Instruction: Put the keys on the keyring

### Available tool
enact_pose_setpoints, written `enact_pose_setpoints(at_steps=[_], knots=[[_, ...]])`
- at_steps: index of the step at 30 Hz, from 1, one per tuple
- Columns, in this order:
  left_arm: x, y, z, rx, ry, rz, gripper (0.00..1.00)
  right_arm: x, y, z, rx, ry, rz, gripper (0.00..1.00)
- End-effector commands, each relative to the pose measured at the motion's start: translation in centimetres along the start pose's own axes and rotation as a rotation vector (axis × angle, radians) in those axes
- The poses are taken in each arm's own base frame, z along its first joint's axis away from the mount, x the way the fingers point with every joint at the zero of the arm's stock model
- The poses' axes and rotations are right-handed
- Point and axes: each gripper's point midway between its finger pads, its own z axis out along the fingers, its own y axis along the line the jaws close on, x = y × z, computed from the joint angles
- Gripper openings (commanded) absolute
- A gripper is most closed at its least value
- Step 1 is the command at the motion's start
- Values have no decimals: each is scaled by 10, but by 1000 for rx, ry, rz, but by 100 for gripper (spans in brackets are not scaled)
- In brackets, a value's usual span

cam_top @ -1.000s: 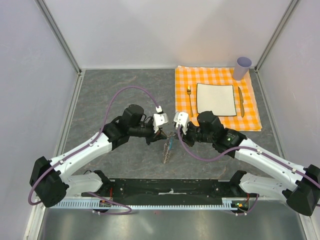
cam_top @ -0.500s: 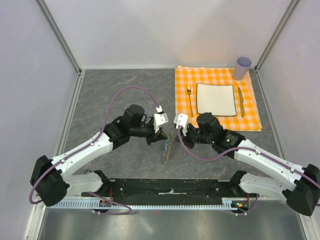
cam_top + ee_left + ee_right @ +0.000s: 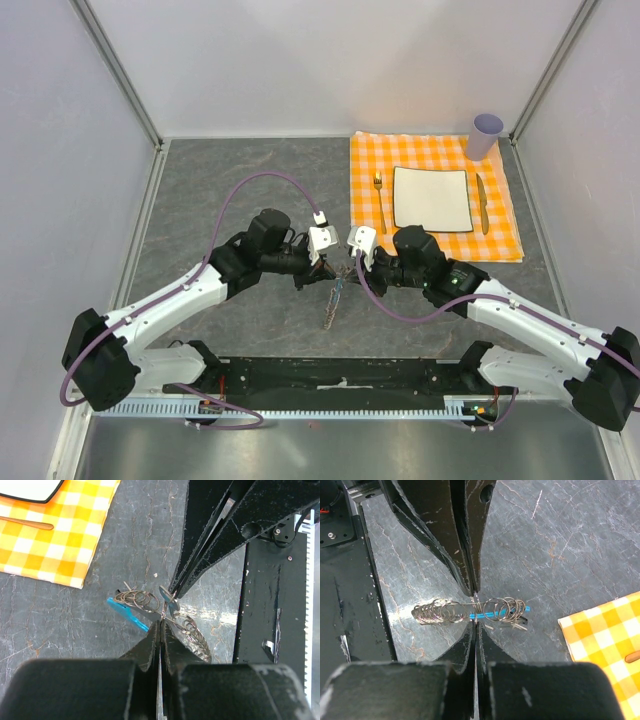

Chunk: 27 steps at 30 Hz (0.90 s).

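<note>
The keyring (image 3: 437, 612) is a string of thin metal rings with a bright-blue tag (image 3: 492, 615) and a small black fob (image 3: 520, 625). It hangs in the air above the grey table. My left gripper (image 3: 161, 622) and right gripper (image 3: 475, 622) meet tip to tip over its middle, both shut. The left pinches a thin ring of the keyring (image 3: 137, 600). The right's tips press on a small grey key (image 3: 170, 604) at that same ring. From above, the keyring (image 3: 330, 310) dangles below the two grippers, left (image 3: 334, 272) and right (image 3: 347, 272).
An orange checked cloth (image 3: 435, 165) at the back right carries a white plate (image 3: 432, 197), a fork (image 3: 380, 200) and a knife (image 3: 481, 203). A purple cup (image 3: 485, 135) stands at its far corner. The black base rail (image 3: 340, 378) runs along the near edge.
Both grippers stay shut and touching. They have barely moved, and the hanging keyring has turned, so it looks narrower from above.
</note>
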Motion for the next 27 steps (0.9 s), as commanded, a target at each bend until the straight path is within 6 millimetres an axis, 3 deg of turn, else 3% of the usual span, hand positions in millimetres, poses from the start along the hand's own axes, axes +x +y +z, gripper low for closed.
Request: enact_pose_setpoints(at_steps=[1,27], knots=[[-13,-2,3,15,-48,5,2,-6,-2,0,19,-23,-6,0],[-12,2,4,-4,-38,5,2,-6,-7,-4,45,-13,-14,0]])
